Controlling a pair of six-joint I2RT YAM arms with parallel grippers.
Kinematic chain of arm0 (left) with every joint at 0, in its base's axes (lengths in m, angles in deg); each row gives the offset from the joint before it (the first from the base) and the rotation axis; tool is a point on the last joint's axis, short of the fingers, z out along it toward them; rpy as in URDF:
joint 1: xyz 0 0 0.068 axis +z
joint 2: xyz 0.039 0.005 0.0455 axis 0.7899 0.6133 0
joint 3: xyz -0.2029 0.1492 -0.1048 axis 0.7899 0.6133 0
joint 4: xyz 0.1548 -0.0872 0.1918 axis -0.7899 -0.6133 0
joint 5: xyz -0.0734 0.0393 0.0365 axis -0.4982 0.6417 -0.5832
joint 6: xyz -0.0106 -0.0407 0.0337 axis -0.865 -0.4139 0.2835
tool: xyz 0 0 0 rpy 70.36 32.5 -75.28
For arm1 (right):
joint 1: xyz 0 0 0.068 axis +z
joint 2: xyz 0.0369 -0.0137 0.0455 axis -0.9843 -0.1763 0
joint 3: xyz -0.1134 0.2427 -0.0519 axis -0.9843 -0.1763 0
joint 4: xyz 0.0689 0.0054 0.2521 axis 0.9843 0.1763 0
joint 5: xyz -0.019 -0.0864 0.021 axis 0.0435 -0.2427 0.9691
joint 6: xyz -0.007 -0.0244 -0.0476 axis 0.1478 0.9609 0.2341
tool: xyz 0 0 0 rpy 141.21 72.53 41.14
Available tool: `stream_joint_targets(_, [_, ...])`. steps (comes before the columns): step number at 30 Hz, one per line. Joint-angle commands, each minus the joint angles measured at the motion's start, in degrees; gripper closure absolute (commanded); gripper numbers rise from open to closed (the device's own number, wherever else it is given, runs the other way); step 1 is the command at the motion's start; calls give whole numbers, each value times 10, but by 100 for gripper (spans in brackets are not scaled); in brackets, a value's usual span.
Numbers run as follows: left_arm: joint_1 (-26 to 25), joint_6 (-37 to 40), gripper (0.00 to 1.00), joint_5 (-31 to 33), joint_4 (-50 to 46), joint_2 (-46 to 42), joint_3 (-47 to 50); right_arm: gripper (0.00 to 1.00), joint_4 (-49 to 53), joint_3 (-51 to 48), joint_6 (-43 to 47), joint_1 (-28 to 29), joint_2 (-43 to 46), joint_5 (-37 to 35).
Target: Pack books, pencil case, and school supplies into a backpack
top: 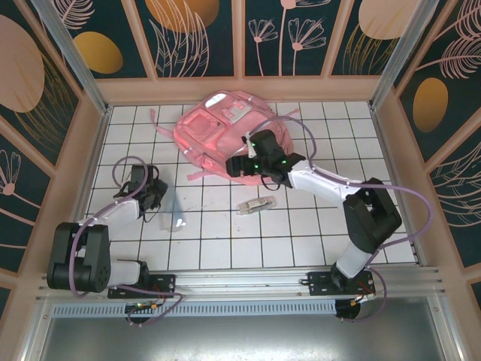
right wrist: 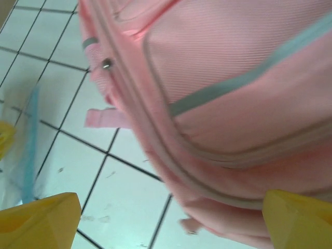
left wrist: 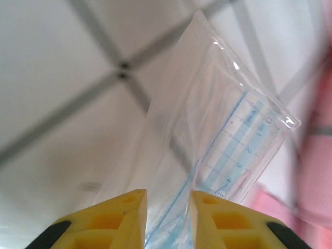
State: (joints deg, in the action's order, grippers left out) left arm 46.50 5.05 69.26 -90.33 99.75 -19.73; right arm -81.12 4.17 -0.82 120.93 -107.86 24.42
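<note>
The pink backpack (top: 218, 128) (right wrist: 233, 78) lies flat at the back middle of the tiled table. My right gripper (top: 252, 162) (right wrist: 171, 223) hovers over the backpack's near edge, open wide, with the rim and bare tile between its yellow fingertips (right wrist: 41, 218). Left of centre, my left gripper (top: 154, 197) (left wrist: 168, 194) has its jaws narrowed onto a clear plastic piece (top: 174, 210) (left wrist: 218, 135), a sleeve with a blue-marked ruler in it. A narrow transparent box (top: 255, 204) rests on the tiles just in front of the backpack. The books are hidden.
Pink straps (top: 197, 174) (right wrist: 101, 118) trail from the backpack onto the tiles. Painted wooden walls (top: 98, 150) close in the table on the left, back and right. The right arm (top: 331, 184) reaches diagonally across the right half.
</note>
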Motion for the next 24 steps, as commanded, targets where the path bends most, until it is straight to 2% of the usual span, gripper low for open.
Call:
stream_joint_targets(1, [-2,-21,77,-68,61,-24,-25,10,-1,32,13,20,-21,18])
stream_joint_targets(7, [-10,-38,77,-65,79,-64,-29,10,-34,43,4,32,-50,79])
stream_joint_targets(13, [-13,-45,79,-59,113,-51,0,11,-37,92,2,41,-111,87])
stream_joint_targets(15, [-12,-29,69,-51,116,-36,0,12,-21,123,1,47,-138,85])
stream_joint_targets(17, [-12,2,47,-32,81,-10,-21,12,-4,155,-5,59,-165,61])
stream_joint_targets(19, [-12,32,36,-12,54,14,-45,14,15,185,-9,73,-191,42])
stream_joint_targets(21, [-11,47,31,9,45,32,-58,18,46,219,-12,89,-222,25])
stream_joint_targets(24, [-4,70,30,20,61,56,-66,22,94,260,-20,109,-261,1])
